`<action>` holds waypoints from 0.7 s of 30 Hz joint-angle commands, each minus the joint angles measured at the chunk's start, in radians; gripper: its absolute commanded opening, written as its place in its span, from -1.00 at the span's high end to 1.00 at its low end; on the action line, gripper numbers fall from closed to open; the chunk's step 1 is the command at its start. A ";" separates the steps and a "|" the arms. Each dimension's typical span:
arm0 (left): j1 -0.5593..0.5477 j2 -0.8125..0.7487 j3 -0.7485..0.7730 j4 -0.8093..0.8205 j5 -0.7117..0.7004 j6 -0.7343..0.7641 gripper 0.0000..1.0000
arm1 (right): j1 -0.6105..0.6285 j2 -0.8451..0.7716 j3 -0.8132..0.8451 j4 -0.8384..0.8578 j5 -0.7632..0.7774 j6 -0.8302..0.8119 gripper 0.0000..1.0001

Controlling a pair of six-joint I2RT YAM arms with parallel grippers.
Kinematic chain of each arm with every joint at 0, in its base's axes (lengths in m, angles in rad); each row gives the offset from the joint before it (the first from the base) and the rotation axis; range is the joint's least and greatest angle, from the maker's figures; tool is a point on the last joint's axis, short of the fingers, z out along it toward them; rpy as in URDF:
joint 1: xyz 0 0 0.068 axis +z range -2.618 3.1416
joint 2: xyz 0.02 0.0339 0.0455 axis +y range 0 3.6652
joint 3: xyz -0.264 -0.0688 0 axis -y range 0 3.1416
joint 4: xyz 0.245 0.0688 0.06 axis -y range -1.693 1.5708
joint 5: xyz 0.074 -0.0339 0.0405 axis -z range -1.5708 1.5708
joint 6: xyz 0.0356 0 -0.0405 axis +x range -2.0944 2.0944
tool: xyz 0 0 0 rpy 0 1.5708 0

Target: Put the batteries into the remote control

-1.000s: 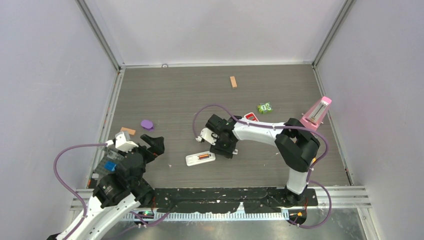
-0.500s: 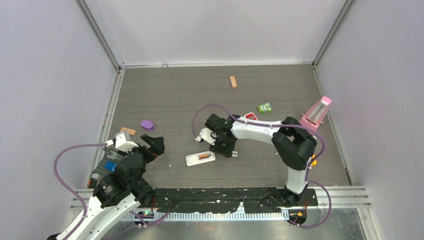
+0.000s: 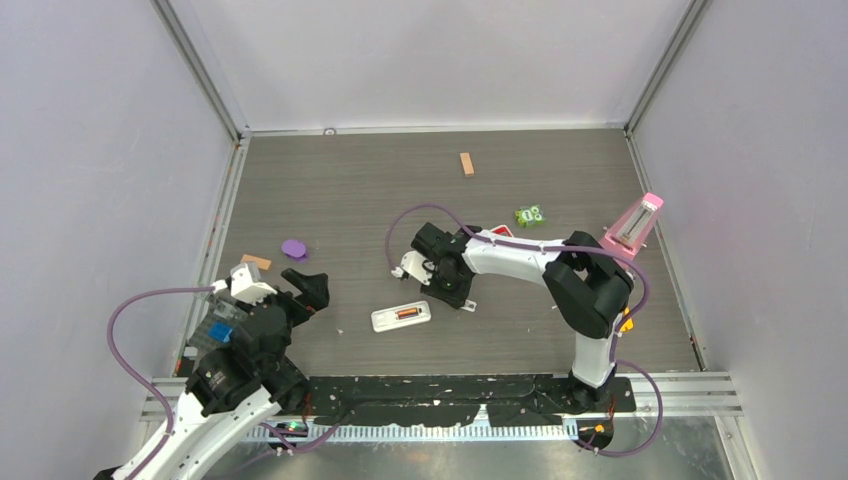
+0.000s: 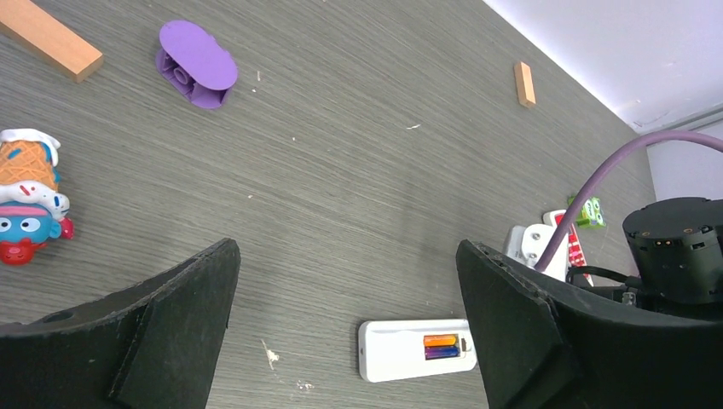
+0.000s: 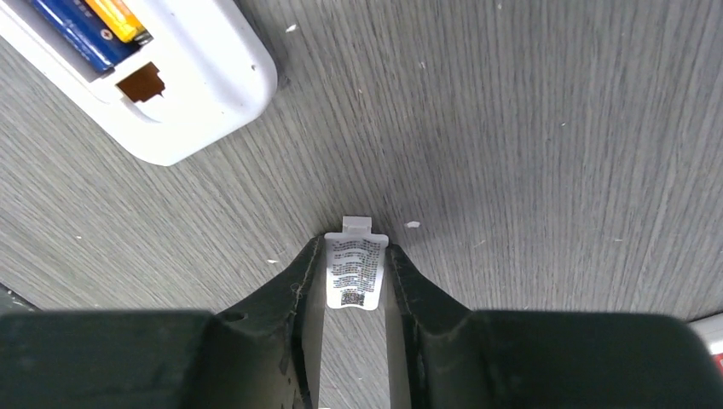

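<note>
**Remote control with both batteries seated; right pincer clamped on the battery cover**

Overhead view: the white remote control [image 3: 392, 319] lies face down on the grey counter [image 3: 350, 190], just below the centre of the frame, with its battery bay uncovered. The batteries [image 3: 406, 314] sit side by side inside that bay. The right pincer [image 3: 462, 300] points down at the counter just right of the remote, near it but not touching it.

Right wrist view: the right pincer [image 5: 356, 251] is clenched on a small white labelled battery cover [image 5: 356, 271]. A finger presses each long edge, and the cover's tab sticks out past the fingertips. The remote [image 5: 196, 94] fills the upper left corner, showing the orange battery [image 5: 124, 17] next to the blue battery [image 5: 81, 30].

Left wrist view: the left pincer [image 4: 345, 256] is released, its fingers spread wide above bare counter. The remote [image 4: 401, 351] appears at lower centre. A purple piece [image 4: 196, 64] and a wooden block [image 4: 49, 43] lie at upper left, and an ice-cream toy [image 4: 30, 196] at the left edge.
</note>
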 commanded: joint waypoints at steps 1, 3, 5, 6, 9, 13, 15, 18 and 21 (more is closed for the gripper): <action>-0.001 0.008 0.017 0.032 -0.011 0.039 -0.99 | -0.006 0.011 0.036 0.021 -0.018 0.020 0.74; -0.002 0.010 0.005 0.066 0.010 0.081 -0.99 | -0.016 -0.003 0.045 0.031 -0.031 0.050 0.77; -0.002 0.014 -0.013 0.109 0.043 0.125 -0.99 | -0.030 -0.027 0.048 0.056 -0.044 0.089 0.78; -0.002 0.017 -0.020 0.124 0.059 0.140 -0.99 | -0.036 -0.038 0.047 0.066 -0.047 0.120 0.78; -0.002 0.032 -0.044 0.179 0.130 0.182 -0.99 | -0.059 -0.120 0.009 0.165 -0.024 0.199 0.77; -0.002 0.080 -0.064 0.291 0.250 0.218 -0.99 | -0.065 -0.269 -0.093 0.334 -0.038 0.384 0.75; -0.002 0.124 -0.055 0.315 0.292 0.232 -0.99 | -0.068 -0.340 -0.136 0.408 -0.044 0.497 0.74; -0.002 0.198 -0.045 0.374 0.381 0.258 -0.94 | -0.074 -0.426 -0.164 0.471 -0.027 0.686 0.72; -0.002 0.258 -0.058 0.480 0.493 0.251 -0.89 | -0.076 -0.482 -0.194 0.515 -0.006 0.984 0.69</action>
